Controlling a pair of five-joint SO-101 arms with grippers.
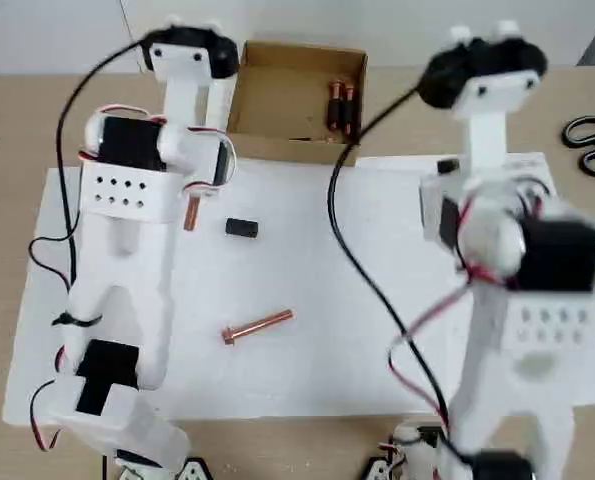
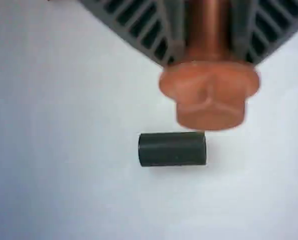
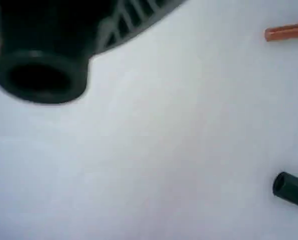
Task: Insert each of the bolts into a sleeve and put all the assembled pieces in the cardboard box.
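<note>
My left gripper (image 2: 209, 20) is shut on a copper bolt (image 2: 209, 95), head end sticking out, held just above a black sleeve (image 2: 172, 148) that lies on its side on the white sheet. From above, that held bolt (image 1: 191, 214) hangs left of the sleeve (image 1: 241, 227). A second copper bolt (image 1: 257, 326) lies loose mid-sheet. My right gripper (image 3: 53, 20) is shut on another black sleeve (image 3: 38, 75), its open bore facing the camera, over the right part of the sheet. The cardboard box (image 1: 277, 100) at the back holds two assembled pieces (image 1: 340, 105).
The white sheet (image 1: 307, 270) covers the wooden table between both arms. Black scissors (image 1: 592, 140) lie at the far right edge. A black cable (image 1: 352, 250) runs across the sheet beside the right arm.
</note>
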